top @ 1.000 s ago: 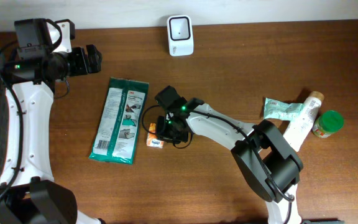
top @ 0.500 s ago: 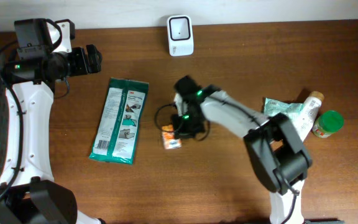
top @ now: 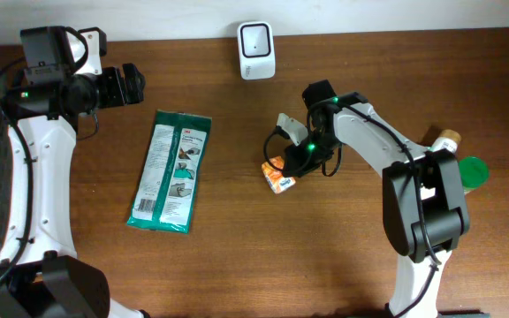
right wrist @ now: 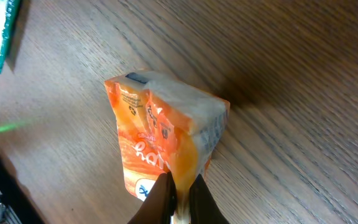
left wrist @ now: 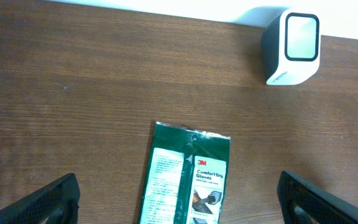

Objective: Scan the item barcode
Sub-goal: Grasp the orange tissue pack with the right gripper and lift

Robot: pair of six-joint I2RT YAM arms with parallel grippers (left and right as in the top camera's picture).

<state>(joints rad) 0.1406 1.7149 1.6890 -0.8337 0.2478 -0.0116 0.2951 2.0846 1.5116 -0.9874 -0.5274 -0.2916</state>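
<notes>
A small orange snack packet [top: 278, 176] hangs just above the wood table, right of centre; my right gripper [top: 293, 162] is shut on its crimped edge. In the right wrist view the packet [right wrist: 160, 134] dangles in front of the pinching fingers, with my right gripper [right wrist: 180, 200] clamped on its seam. No barcode shows on the faces I can see. The white barcode scanner [top: 256, 50] stands at the table's far edge, up and left of the packet. My left gripper [top: 136, 84] stays open at the upper left, with the scanner [left wrist: 291, 46] ahead of it.
A green 3M gloves pack [top: 170, 170] lies flat left of centre, seen between the open left gripper [left wrist: 180, 202] in its wrist view. At the right edge sit a green-lidded jar [top: 470, 171] and a white bottle [top: 444, 146], partly behind the right arm.
The right gripper shut on the orange packet beside the gloves pack and carried it rightward, off the table. The left arm has not moved.
</notes>
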